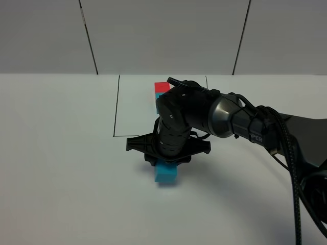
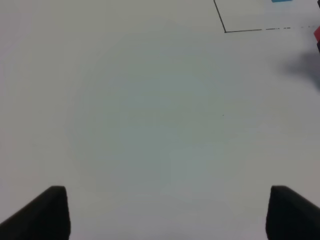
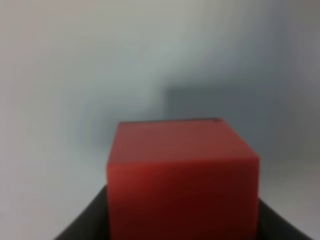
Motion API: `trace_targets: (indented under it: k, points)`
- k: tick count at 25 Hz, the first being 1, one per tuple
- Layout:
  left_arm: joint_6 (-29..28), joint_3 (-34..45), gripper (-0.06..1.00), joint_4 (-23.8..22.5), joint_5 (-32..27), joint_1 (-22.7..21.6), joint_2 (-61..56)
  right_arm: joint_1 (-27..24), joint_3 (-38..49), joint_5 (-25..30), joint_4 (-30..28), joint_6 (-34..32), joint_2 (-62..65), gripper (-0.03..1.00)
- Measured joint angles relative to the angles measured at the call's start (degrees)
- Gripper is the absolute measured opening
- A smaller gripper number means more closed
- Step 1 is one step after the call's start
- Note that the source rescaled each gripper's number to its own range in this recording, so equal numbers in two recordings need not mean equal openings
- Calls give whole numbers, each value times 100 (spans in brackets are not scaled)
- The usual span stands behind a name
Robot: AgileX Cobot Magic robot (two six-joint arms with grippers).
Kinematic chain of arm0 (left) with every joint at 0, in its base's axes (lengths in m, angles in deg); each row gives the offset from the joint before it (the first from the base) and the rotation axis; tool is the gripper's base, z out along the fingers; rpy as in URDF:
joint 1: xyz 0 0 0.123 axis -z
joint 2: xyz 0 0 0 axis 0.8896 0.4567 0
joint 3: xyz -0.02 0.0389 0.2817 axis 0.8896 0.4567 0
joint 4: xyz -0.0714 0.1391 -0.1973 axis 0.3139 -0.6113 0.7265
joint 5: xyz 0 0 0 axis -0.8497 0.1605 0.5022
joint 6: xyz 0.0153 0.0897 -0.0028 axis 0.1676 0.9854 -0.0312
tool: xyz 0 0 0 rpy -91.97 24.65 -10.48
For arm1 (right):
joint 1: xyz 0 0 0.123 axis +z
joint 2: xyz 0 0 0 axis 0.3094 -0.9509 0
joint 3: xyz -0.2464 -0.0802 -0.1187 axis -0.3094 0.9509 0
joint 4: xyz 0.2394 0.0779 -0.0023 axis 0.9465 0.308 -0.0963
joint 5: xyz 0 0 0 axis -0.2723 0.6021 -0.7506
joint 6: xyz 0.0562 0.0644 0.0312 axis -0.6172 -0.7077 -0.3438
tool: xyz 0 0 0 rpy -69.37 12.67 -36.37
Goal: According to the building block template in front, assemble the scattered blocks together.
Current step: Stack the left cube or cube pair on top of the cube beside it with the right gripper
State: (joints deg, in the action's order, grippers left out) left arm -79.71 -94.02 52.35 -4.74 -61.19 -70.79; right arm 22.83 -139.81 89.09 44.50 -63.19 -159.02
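The building block template (image 1: 161, 90), a red cube joined to a cyan one, lies inside the thin black drawn outline (image 1: 115, 109) at the back; my right arm hides most of it. My right gripper (image 1: 164, 160) reaches to the table's middle, just in front of the outline. It is shut on the red cube (image 3: 183, 170), which fills the right wrist view. The cyan cube (image 1: 166, 173) is held up off the table right under the gripper, along with the red one. My left gripper (image 2: 167, 205) is open and empty over bare table.
The white table (image 1: 61, 168) meets a pale panelled wall (image 1: 163, 35) at the back. The left wrist view shows the outline's corner (image 2: 225, 31) and a red sliver (image 2: 317, 34) at its edge. My right arm and its cables (image 1: 286, 148) cross the right side.
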Motion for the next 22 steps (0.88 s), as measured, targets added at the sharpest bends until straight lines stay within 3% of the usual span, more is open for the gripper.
trace_targets:
  k: [7,22]
  points:
    - [0,0,68,0,0,0,0,7,-635,661,-109,343,-450,1]
    - [0,0,68,0,0,0,0,-112,-686,601,-79,418,-612,1]
